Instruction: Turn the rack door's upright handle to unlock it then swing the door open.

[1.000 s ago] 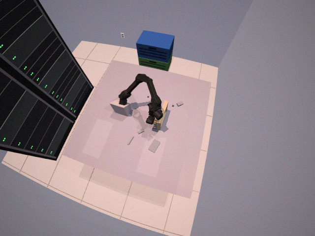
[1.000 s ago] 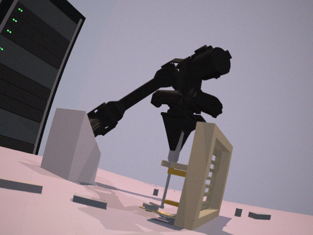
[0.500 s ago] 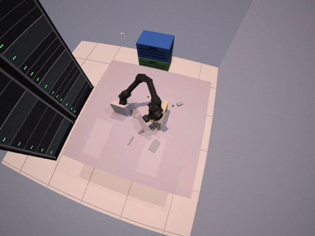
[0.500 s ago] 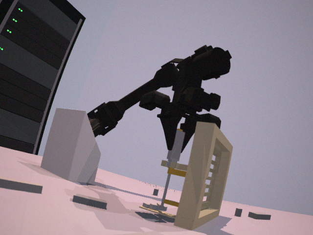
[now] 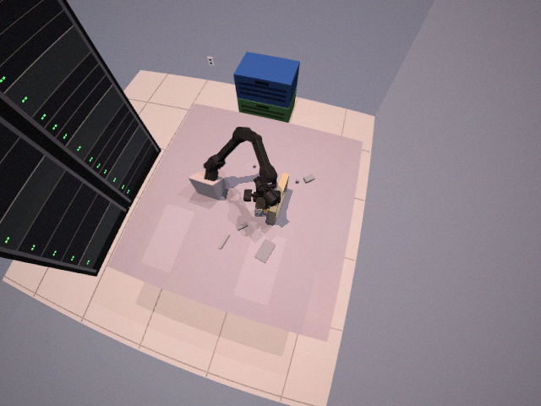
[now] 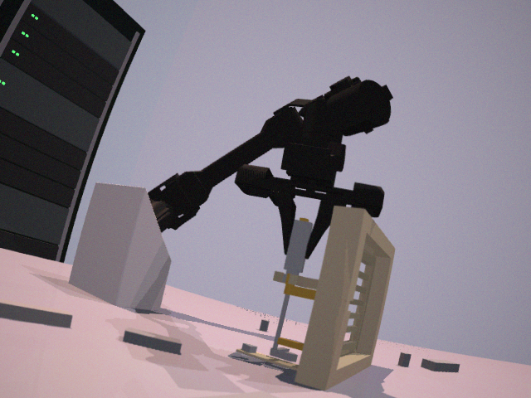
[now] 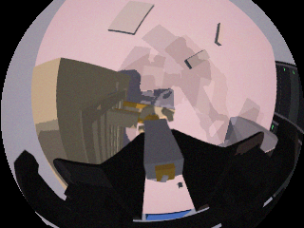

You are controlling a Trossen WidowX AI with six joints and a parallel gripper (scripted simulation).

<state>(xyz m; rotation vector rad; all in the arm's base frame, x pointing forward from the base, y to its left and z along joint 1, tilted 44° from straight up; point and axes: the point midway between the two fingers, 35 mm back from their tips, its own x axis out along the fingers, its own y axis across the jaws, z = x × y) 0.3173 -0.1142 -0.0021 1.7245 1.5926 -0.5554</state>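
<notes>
My gripper (image 6: pixel 296 253) (image 7: pixel 158 135) is shut on the grey upright handle (image 6: pixel 299 240) (image 7: pixel 162 147), one finger on each side. The finger line runs roughly square to the door's face, with one jaw close to the tan frame (image 6: pixel 328 299) (image 7: pixel 76 95) (image 5: pixel 284 181). The handle has a yellow top and stands on a thin grey rod (image 6: pixel 280 318) beside yellow brackets (image 6: pixel 299 292). The slatted door (image 6: pixel 359 295) appears to sit within the frame, with no clear gap visible. The handle's exact turn angle is hard to tell. In the top view the arm hides most of it.
Flat grey blocks (image 5: pixel 265 250) (image 5: pixel 224 241) (image 5: pixel 309 178) lie around the frame. Small dark cylinders (image 6: pixel 264 325) (image 6: pixel 404 359) stand behind. The arm's grey base block (image 5: pixel 210 188) (image 6: pixel 107 248) is left of the frame. A server cabinet (image 5: pixel 87 144) and blue crate (image 5: pixel 267 68) stand farther off.
</notes>
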